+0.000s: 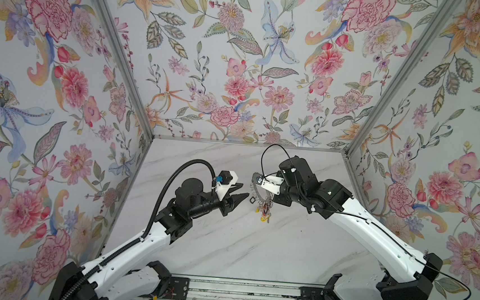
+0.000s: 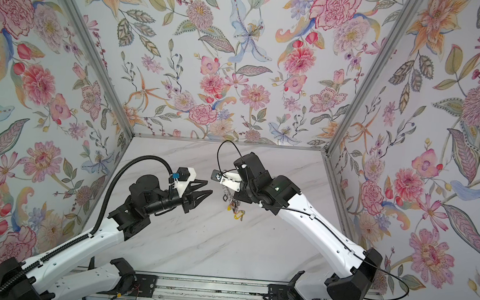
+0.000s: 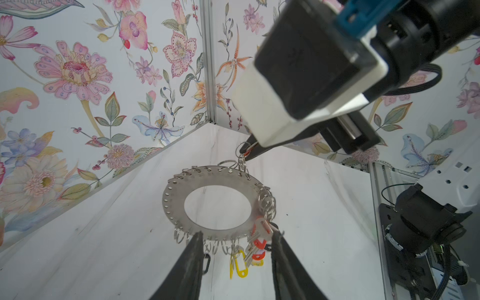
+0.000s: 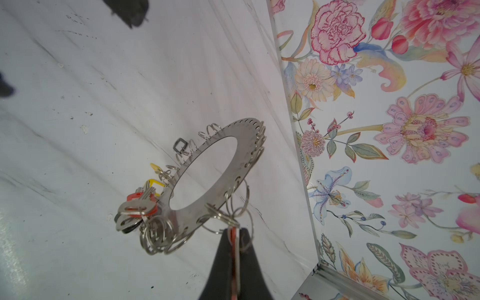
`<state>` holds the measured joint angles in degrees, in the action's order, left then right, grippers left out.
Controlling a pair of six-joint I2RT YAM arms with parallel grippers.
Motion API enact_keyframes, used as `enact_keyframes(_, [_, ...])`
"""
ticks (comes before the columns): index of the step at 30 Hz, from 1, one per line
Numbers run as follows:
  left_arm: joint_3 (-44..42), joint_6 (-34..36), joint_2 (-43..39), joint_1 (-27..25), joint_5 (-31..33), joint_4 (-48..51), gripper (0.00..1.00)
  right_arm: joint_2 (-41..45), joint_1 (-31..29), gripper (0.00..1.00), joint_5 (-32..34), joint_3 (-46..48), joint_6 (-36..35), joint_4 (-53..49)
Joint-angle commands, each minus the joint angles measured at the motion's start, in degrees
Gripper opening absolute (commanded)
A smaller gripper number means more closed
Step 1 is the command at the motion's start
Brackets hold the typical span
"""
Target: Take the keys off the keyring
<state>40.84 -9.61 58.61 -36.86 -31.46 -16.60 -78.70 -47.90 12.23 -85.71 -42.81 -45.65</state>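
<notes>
The white marbled worktop (image 1: 225, 243) was walled on three sides by floral-papered panels (image 1: 239, 68), with aluminium posts (image 1: 396, 81) at its far corners. The keyring (image 3: 215, 178) hung tilted above the worktop's middle, somewhat nearer the far edge, its disc lifted off the surface. The keys (image 3: 255, 246), with red and yellow tags, dangled in a bunch from wire loops (image 4: 155, 233) on its lower rim, and a small black clip (image 4: 177, 146) hung from another loop. The right gripper (image 4: 233, 233) was pressed together on a loop at the keyring's upper rim, with an orange-red strip (image 4: 234, 240) caught between its fingers. The left gripper (image 3: 238, 233) stood spread and held nothing, with its fingertips short of the keyring.
</notes>
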Motion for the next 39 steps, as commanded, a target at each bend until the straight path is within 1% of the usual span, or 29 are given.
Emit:
enact_keyframes(1, [-0.8,-0.6,1.8,-0.2,-4.9,-7.1,0.43,-0.1,-1.1,0.00,-2.1,-3.1,-0.5,1.3])
enact_keyframes(6, [-1.2,-0.5,4.0,-1.6,-5.1,-11.6,0.42,0.2,-1.2,0.00,-7.3,-4.0,1.0,1.3])
enact_keyframes(10, [-1.2,-1.6,5.1,-1.8,-5.0,-15.6,0.40,0.4,-1.3,0.00,-9.8,-4.4,2.0,1.3])
enact_keyframes(14, [-0.2,-1.9,6.3,-1.8,-5.0,-16.3,0.35,0.6,-1.3,0.00,-11.9,-4.5,2.8,1.3])
enact_keyframes(18, [0.2,-1.7,7.3,-1.9,-5.1,-15.4,0.33,0.5,-1.4,0.00,-12.2,-4.6,2.9,1.3])
enact_keyframes(23, [0.0,-1.8,8.0,-2.5,-4.4,-15.6,0.33,0.4,-1.4,0.00,-12.7,-4.6,3.3,1.3])
enact_keyframes(29, [2.3,-0.6,10.4,-2.3,-3.2,-14.2,0.31,0.3,-1.4,0.00,-13.5,-5.1,3.4,1.3])
enact_keyframes(34, [3.7,-0.1,11.4,-2.3,0.0,-13.5,0.25,0.6,-1.4,0.00,-13.6,-4.8,3.6,1.2])
enact_keyframes(39, [4.3,-0.7,12.0,-2.4,-0.3,-14.3,0.20,0.7,-1.6,0.00,-12.2,-4.0,3.5,1.2])
